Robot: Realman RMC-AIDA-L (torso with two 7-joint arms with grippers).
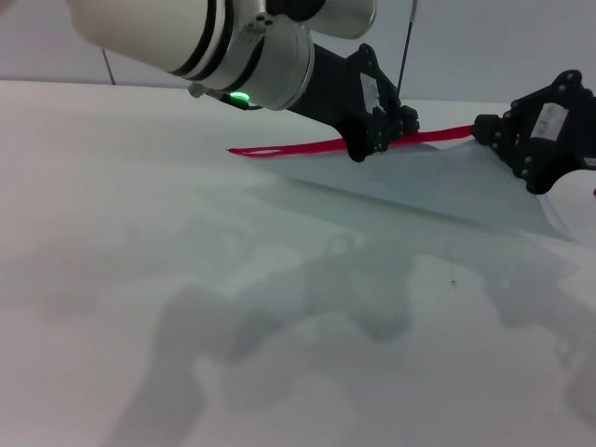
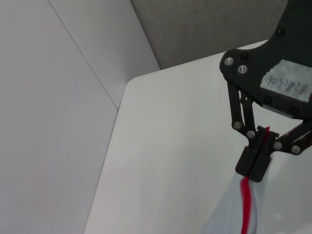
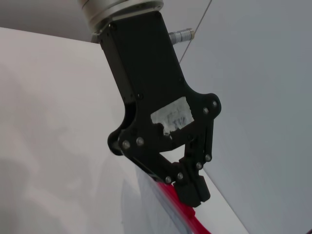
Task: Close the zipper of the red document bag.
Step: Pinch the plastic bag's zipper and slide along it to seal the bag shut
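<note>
The red document bag (image 1: pixel 438 191) is a pale translucent pouch, lifted at its far edge and sloping down to the white table (image 1: pixel 140 233). Its red zipper (image 1: pixel 289 147) runs along that raised far edge. At its left end the strip looks split in two. My left gripper (image 1: pixel 358 151) is shut on the zipper partway along; the right wrist view shows it (image 3: pixel 193 196) clamped on the red strip (image 3: pixel 187 219). My right gripper (image 1: pixel 480 128) is shut on the bag's right end; in the left wrist view its jaws (image 2: pixel 254 168) pinch the zipper (image 2: pixel 246 209). The slider is hidden.
The white table reaches toward me with only arm shadows on it. A grey wall (image 1: pixel 484 37) stands close behind the bag. The left wrist view shows a table corner (image 2: pixel 131 83) beside white wall panels.
</note>
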